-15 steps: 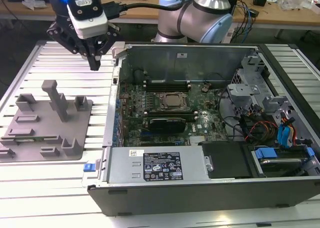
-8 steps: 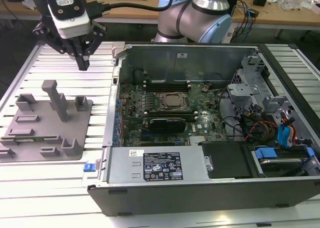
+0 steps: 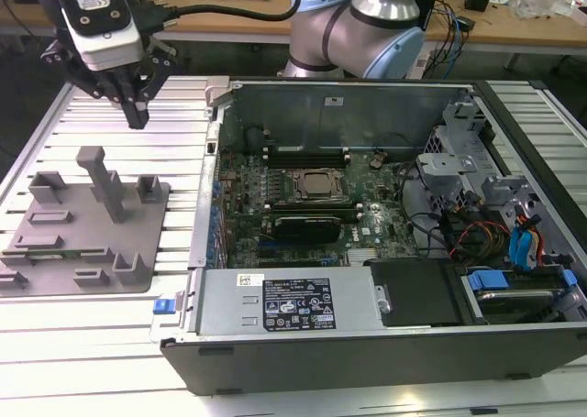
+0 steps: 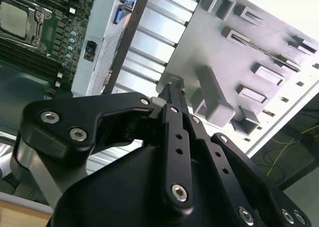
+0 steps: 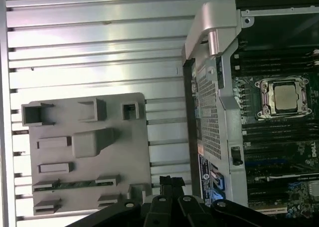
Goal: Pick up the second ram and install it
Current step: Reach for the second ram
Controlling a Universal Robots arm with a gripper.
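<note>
The second ram [image 5: 75,183] is a thin dark stick lying in a slot of the grey moulded tray [image 5: 134,137], between two small holders. My gripper [image 3: 136,116] hangs above the far part of the tray [image 3: 55,279], beside its tall post [image 3: 103,183]. Its black fingers are shut together and hold nothing. In both wrist views the fingertips [image 4: 172,93] [image 5: 172,181] point down at the tray's edge that faces the computer case, a short way from the ram.
The open computer case [image 3: 367,344] lies at the exterior view's right of the tray. Its motherboard carries the silver-topped processor [image 3: 319,185] with memory slots [image 3: 293,153] beside it. A long black module [image 3: 307,224] sits on the processor's near side. Everything rests on a ribbed metal table [image 3: 92,344].
</note>
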